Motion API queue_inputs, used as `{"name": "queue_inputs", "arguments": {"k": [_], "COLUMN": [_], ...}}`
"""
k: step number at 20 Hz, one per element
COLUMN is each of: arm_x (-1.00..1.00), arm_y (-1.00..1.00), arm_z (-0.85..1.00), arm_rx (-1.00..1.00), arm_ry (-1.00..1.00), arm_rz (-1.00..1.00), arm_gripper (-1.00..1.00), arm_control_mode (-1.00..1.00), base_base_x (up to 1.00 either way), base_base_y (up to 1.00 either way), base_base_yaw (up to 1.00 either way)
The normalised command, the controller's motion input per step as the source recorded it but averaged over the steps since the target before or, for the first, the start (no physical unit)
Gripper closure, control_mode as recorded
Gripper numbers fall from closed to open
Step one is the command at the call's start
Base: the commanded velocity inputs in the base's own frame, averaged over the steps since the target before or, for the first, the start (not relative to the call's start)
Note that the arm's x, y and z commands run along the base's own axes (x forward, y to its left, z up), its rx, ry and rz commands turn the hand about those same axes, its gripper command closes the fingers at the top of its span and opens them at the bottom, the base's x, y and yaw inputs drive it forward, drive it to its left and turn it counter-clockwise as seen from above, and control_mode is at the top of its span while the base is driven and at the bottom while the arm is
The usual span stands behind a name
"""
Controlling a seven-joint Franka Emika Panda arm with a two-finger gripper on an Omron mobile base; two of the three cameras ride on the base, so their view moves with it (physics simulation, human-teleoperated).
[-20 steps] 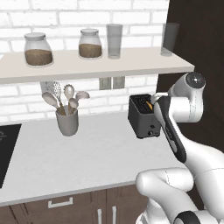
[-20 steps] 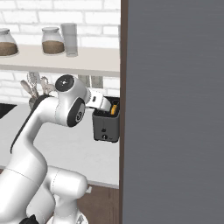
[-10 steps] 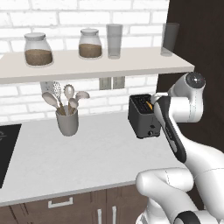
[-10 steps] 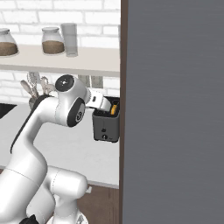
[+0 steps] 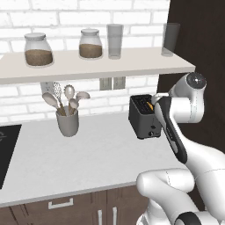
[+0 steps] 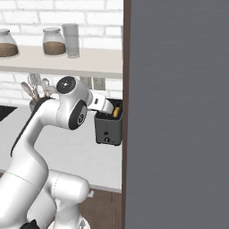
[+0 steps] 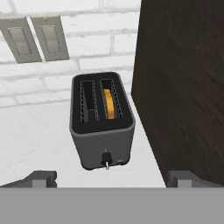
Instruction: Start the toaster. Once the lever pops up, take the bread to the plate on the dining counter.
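- Your toaster (image 7: 103, 124) sits on the grey counter (image 5: 88, 162), at its right end, close to the dark panel (image 7: 183, 83).
- The bread (image 7: 109, 104) stands in the right-hand slot as the hand view shows it; the other slot is bare.
- You see a small knob (image 7: 105, 159) low on the front face.
- Your gripper (image 7: 111, 178) hovers in front of the toaster, jaws spread wide, holding nothing.
- A utensil crock (image 5: 67, 122) stands well to the left, under the shelf (image 5: 96, 66).

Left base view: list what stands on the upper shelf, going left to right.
Jar with brown filling → second jar with brown filling → clear glass → darker glass at the shelf's right end.
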Motion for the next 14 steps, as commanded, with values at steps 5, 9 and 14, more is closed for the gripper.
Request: {"name": "queue_inputs", "arguments": {"k": [5,9,14], "arm_x": [0.0,0.0,0.0], "arm_y": [0.0,0.0,0.0], "arm_z": [0.0,0.0,0.0], "arm_rx": [0.0,0.0,0.0], "arm_ry": [0.0,0.0,0.0], "arm_rz": [0.0,0.0,0.0], "arm_gripper": [-1.0,-1.0,-1.0], "arm_control_mode": [-1.0,-1.0,-1.0], "base_base_x": [0.0,0.0,0.0], "base_base_y": [0.0,0.0,0.0], "base_base_yaw": [0.0,0.0,0.0]}}
